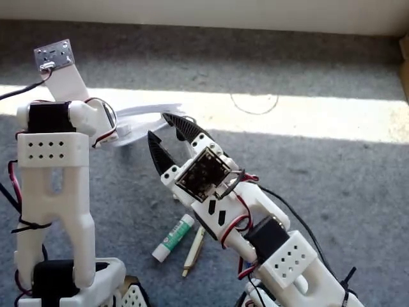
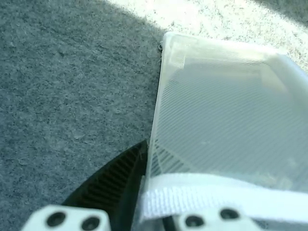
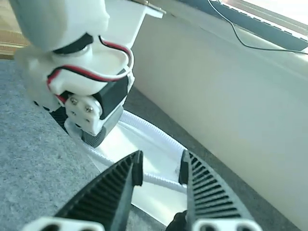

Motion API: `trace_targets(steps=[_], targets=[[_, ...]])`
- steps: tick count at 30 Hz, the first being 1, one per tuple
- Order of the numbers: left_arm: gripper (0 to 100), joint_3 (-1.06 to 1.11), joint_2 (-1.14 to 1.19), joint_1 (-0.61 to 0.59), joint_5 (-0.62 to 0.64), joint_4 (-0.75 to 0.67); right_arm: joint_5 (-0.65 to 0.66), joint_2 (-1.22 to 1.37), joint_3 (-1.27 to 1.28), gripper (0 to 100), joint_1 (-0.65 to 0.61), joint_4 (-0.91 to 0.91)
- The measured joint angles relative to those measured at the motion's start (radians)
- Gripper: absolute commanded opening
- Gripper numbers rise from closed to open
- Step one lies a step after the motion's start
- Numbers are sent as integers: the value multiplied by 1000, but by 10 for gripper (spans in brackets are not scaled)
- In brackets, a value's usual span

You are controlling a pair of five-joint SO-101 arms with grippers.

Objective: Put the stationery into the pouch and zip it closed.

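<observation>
A translucent pouch [image 1: 146, 117] with a white zipper band is held up above the grey carpet at the edge of the sunlit strip. My left gripper [image 1: 114, 132] is shut on the pouch's [image 2: 226, 110] edge, its black finger [image 2: 115, 187] pressed against the side. My right gripper [image 1: 158, 125] hangs open just over the pouch [image 3: 149, 147], nothing between its black fingers [image 3: 115, 187]; the left gripper [image 3: 89, 126] holds the far end. A white and green glue stick [image 1: 172, 238] and a pale pen [image 1: 193, 249] lie on the carpet beside the right arm.
A thin wire loop [image 1: 254, 103] lies in the sunlit strip behind the arms. A pale wall [image 3: 216, 91] rises just beyond the pouch. The carpet [image 1: 332, 173] to the right is open floor.
</observation>
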Motion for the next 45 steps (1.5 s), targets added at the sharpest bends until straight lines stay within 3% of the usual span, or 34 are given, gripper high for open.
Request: trace_targets(steps=[10, 30, 36, 45], targets=[[34, 0, 0, 0, 0, 0, -135, -181, 0, 120, 92, 230], [35, 0, 0, 0, 0, -2, -358, -201, 0, 120, 365, 629], [35, 0, 0, 0, 0, -2, -422, -201, 0, 123, 414, 778], [35, 0, 0, 0, 0, -2, -566, -201, 0, 124, 416, 819]])
